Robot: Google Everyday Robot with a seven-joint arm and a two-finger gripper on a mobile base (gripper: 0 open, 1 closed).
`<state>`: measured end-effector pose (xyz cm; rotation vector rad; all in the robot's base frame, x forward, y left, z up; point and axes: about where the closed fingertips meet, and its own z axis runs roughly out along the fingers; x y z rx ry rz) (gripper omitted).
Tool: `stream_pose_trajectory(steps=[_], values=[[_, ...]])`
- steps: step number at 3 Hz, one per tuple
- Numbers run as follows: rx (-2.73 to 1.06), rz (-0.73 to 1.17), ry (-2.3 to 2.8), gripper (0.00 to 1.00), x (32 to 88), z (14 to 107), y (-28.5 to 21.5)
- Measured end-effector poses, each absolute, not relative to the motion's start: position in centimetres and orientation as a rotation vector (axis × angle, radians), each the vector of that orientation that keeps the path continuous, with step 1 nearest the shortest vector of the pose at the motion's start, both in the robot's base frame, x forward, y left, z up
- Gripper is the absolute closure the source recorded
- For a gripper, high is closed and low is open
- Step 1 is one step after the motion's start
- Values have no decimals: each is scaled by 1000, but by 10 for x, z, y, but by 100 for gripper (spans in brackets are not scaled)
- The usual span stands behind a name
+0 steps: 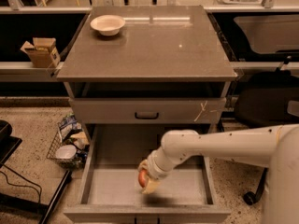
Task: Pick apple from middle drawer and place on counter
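We see the pale fingers (152, 186) closed on the apple (141, 177), whose red side shows just left of them. Our gripper (147, 181) hangs inside the open middle drawer (187, 190), near its front wall. Above, the counter (154, 50) carries a white bowl (108, 24) at its far left corner

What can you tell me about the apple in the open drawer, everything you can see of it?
The apple shows as a small, rounded, smooth red-orange patch, and most of it is hidden. It is inside the open middle drawer, toward the front, over the grey floor. The claw at the end of the white arm is closed around it, its pale fingers covering the apple's right side and underside. Whether the apple touches the drawer floor cannot be told. No stem shows.
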<state>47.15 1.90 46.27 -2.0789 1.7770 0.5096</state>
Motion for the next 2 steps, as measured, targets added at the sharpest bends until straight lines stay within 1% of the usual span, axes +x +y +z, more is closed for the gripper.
stream_pose_trajectory(steps=[1, 2], values=[[-2189, 496, 1669, 100, 460, 561, 46], [-2240, 382, 1547, 100, 477, 687, 72]])
